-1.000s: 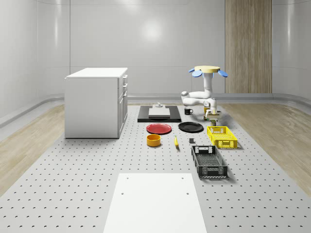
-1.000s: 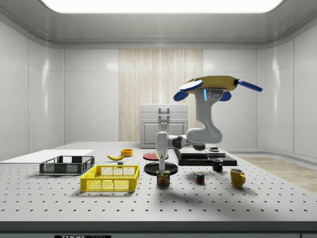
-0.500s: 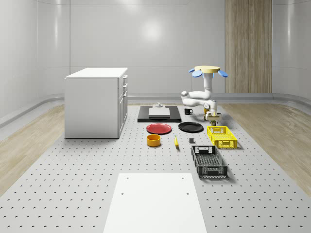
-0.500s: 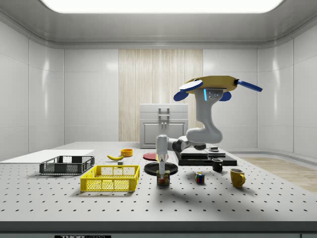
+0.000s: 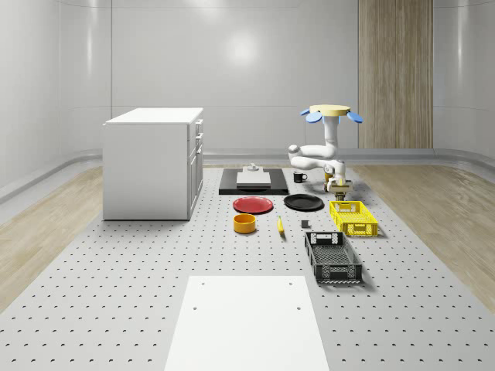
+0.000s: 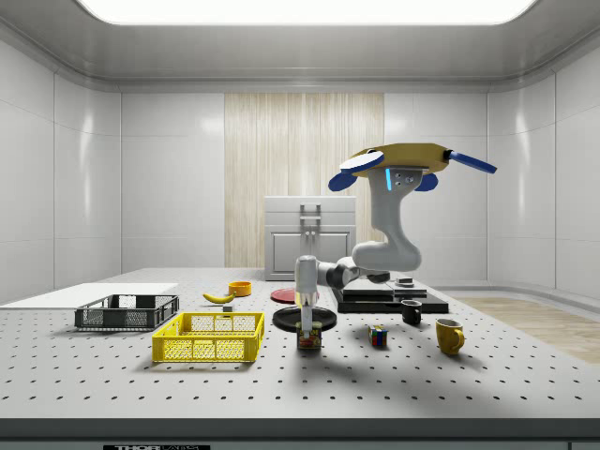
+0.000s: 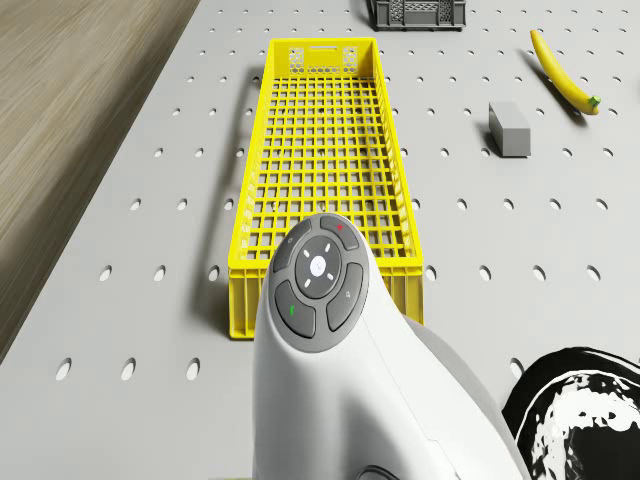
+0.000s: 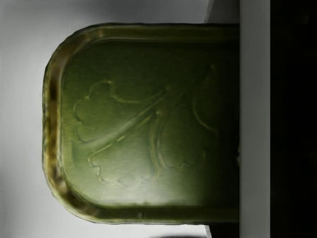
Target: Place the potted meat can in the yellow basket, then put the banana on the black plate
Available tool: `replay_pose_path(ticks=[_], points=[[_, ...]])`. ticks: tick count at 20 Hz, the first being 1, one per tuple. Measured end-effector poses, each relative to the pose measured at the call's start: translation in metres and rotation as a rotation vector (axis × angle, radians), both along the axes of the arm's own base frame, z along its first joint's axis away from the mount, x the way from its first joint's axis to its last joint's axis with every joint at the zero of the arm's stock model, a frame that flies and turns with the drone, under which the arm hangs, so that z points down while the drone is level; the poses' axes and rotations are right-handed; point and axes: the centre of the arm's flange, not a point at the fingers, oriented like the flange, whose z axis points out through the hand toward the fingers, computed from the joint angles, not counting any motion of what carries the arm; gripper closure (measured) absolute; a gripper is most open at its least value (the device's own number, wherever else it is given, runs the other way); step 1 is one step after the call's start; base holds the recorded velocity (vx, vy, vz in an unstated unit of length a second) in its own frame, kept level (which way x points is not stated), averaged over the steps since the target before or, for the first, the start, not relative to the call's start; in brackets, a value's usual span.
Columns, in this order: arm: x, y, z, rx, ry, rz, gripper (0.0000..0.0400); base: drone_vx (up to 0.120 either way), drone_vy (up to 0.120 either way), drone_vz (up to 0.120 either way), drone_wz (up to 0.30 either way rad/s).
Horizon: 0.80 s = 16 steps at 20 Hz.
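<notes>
- Once the arm had been lowered over the last second, the gripper (image 6: 307, 329) was set down onto the potted meat can (image 8: 143, 124), which stood on the table just beside the yellow basket (image 7: 250, 200).
- Whether the can was yet pinched could not be told.
- The drone (image 6: 405, 155) was held hovering above the table.
- Farther off, the banana (image 7: 562, 72) and black plate (image 5: 303, 202) were left waiting.

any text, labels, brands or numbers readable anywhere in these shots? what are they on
One readable word, no numbers.
Green potted meat can lid: an embossed leaf-like pattern, no lettering.
Round grey button pad on the white arm: small coloured marks and symbols, too small to read.
Black strip on the grey perforated table's front edge, in the side view: pale lettering partly cut off at the picture's edge, readable as "THORLABS".
Side label of the can under the gripper: too small to read.
</notes>
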Motion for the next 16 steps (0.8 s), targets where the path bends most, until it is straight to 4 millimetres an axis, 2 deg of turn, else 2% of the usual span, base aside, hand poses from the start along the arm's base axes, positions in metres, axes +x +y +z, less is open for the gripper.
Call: replay_pose_path(ticks=[3, 8, 13, 16], points=[[0.000, 0.000, -0.012, -0.002, 0.001, 0.000, 0.0116, 0.000, 0.000, 0.027, 0.000], [0.000, 0.000, -0.029, -0.003, 0.001, 0.001, 0.0116, 0.000, 0.000, 0.120, 0.000], [0.000, 0.000, -0.036, -0.003, 0.001, 0.002, 0.0117, 0.112, 0.000, 0.112, 0.000], [0.000, 0.000, -0.038, -0.003, 0.001, 0.002, 0.0117, 0.120, 0.000, 0.000, 0.000]])
